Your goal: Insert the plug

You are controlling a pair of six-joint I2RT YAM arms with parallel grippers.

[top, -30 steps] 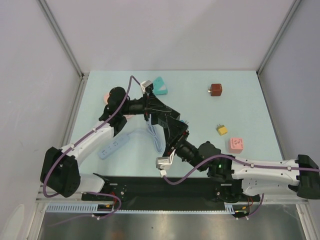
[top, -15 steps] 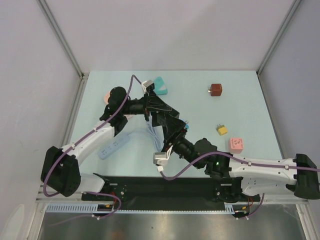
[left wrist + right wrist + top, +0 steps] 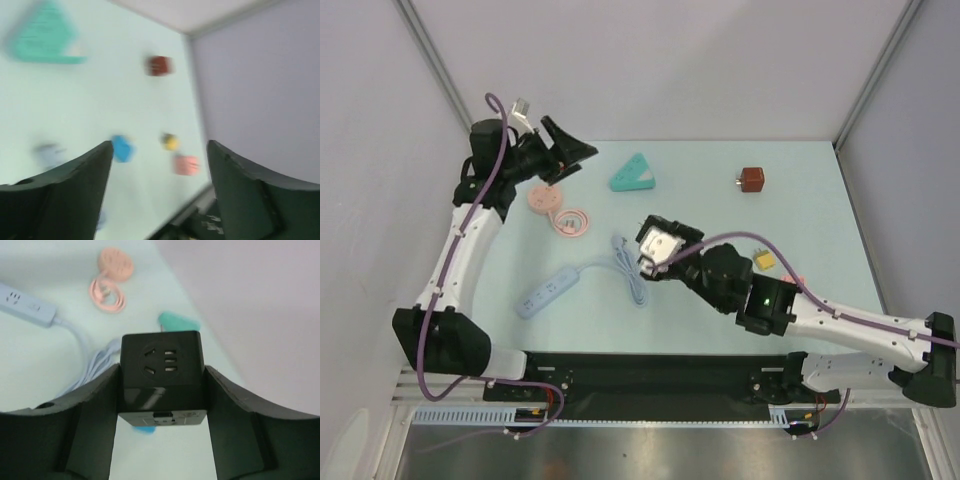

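A black cube socket (image 3: 161, 371) sits between my right gripper's fingers, its socket face turned toward the camera; my right gripper (image 3: 161, 368) is shut on it. From above, that gripper (image 3: 656, 230) hovers over the middle of the table and the cube is mostly hidden. A small blue piece (image 3: 144, 430) lies on the table under the cube. My left gripper (image 3: 578, 160) is raised at the back left, open and empty (image 3: 160, 145). A small yellow plug (image 3: 763, 259) lies to the right. Which piece is the task's plug I cannot tell.
A light blue power strip (image 3: 548, 292) with a looped cable (image 3: 625, 272) lies front left. A pink round disc (image 3: 542, 199) and a pink cord coil (image 3: 572, 222) lie behind it. A teal wedge (image 3: 632, 174), a red-brown cube (image 3: 752, 179) and a pink block (image 3: 186, 164) also lie around.
The two grippers were together at mid-table. My left gripper has opened and swung up to the back left. The right gripper stays in the middle, turned, with the black cube in it.
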